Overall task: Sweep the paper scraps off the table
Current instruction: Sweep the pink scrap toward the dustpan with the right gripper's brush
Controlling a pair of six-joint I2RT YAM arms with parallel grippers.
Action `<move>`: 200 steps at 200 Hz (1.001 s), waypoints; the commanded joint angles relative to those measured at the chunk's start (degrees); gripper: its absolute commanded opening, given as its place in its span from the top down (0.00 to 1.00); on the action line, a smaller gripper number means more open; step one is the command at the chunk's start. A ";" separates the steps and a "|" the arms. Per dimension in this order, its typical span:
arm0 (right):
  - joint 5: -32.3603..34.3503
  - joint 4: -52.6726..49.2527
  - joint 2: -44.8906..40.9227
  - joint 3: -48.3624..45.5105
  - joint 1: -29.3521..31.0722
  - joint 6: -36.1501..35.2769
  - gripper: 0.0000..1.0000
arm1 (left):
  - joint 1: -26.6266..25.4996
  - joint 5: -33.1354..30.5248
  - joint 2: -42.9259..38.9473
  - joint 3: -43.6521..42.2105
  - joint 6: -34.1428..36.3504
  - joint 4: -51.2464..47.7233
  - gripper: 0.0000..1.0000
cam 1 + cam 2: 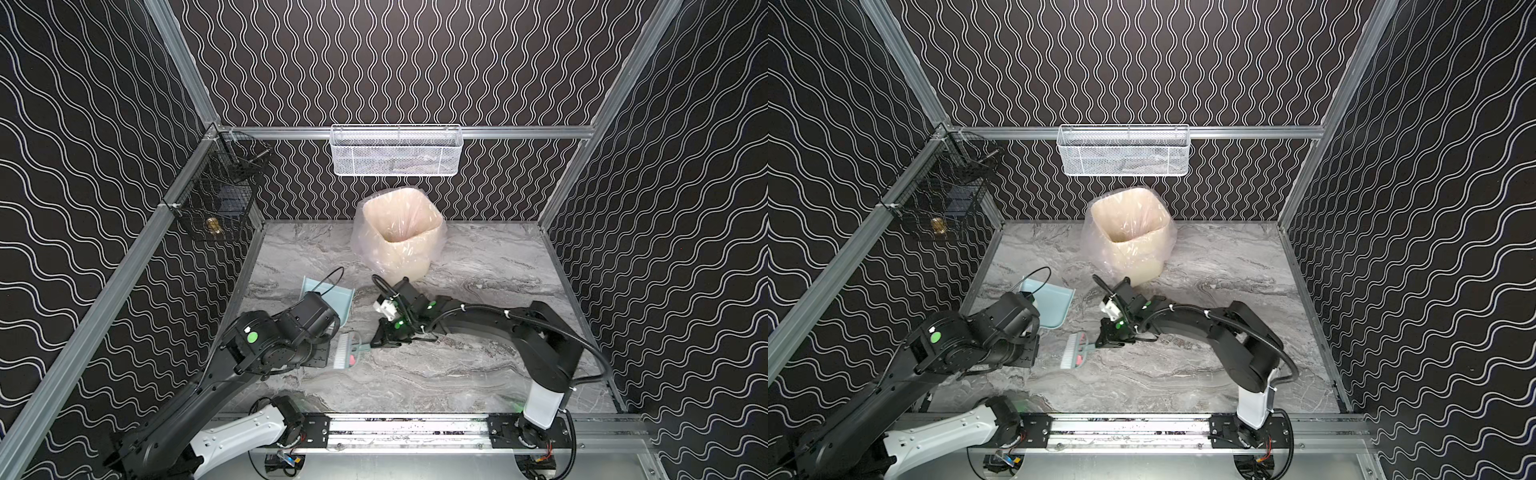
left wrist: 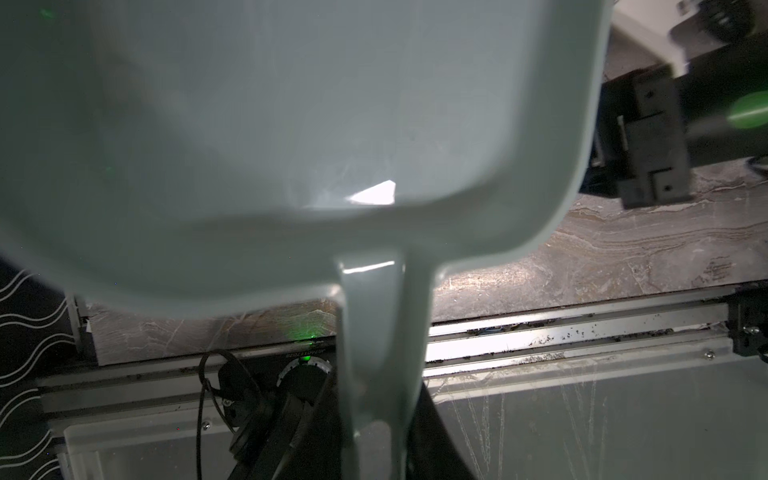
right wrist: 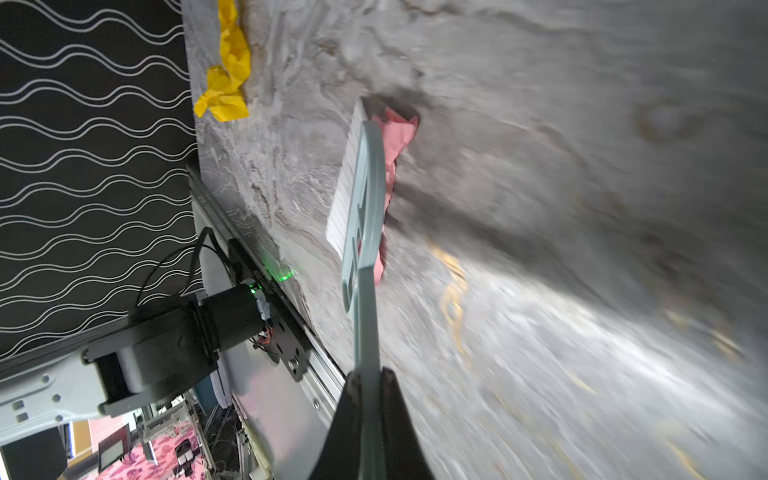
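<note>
My left gripper [image 2: 376, 411] is shut on the handle of the pale blue dustpan [image 1: 332, 291], whose pan fills most of the left wrist view and lies at the table's left in both top views. My right gripper [image 3: 370, 376] is shut on the pale blue brush [image 3: 365, 199], with the white bristles down on the marble table [image 1: 457, 374] just right of the left arm. A pink paper scrap [image 3: 395, 137] lies against the brush head. A yellow paper scrap [image 3: 228, 70] lies near the table's edge by the patterned wall.
A cream bin [image 1: 399, 232] lined with a clear bag stands at the back middle. A white mesh basket [image 1: 395, 149] hangs on the rear rail and a black wire basket [image 1: 220, 195] on the left rail. Aluminium rails edge the table.
</note>
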 commanded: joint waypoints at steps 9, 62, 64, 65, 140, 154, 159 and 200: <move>2.09 -13.00 -5.55 -4.07 -3.72 -5.27 1.00 | 0.07 6.97 1.16 -3.29 3.12 5.31 1.00; 5.67 -30.66 -16.08 -6.25 -13.01 -14.39 1.00 | -0.04 17.26 5.02 -8.39 10.73 9.66 1.00; 5.80 -31.32 -16.33 -6.02 -13.25 -14.68 1.00 | -0.07 17.48 5.23 -8.48 11.09 9.78 1.00; 5.88 -31.68 -16.45 -5.95 -13.36 -14.84 1.00 | -0.07 17.59 5.37 -8.60 11.31 9.82 1.00; 11.12 -52.57 -19.48 9.21 -18.32 -20.97 1.00 | -1.64 23.61 15.35 -12.26 19.62 15.57 1.00; 14.31 -55.77 -19.04 12.37 -18.96 -22.11 1.00 | -2.23 23.68 17.12 -12.24 20.73 15.66 1.00; 15.34 -56.64 -18.85 13.29 -19.17 -22.39 1.00 | -2.46 23.76 17.57 -12.39 21.07 15.81 1.00; 23.18 -59.33 -14.51 19.18 -19.20 -23.52 1.00 | -4.22 23.53 22.14 -13.42 23.88 16.60 1.00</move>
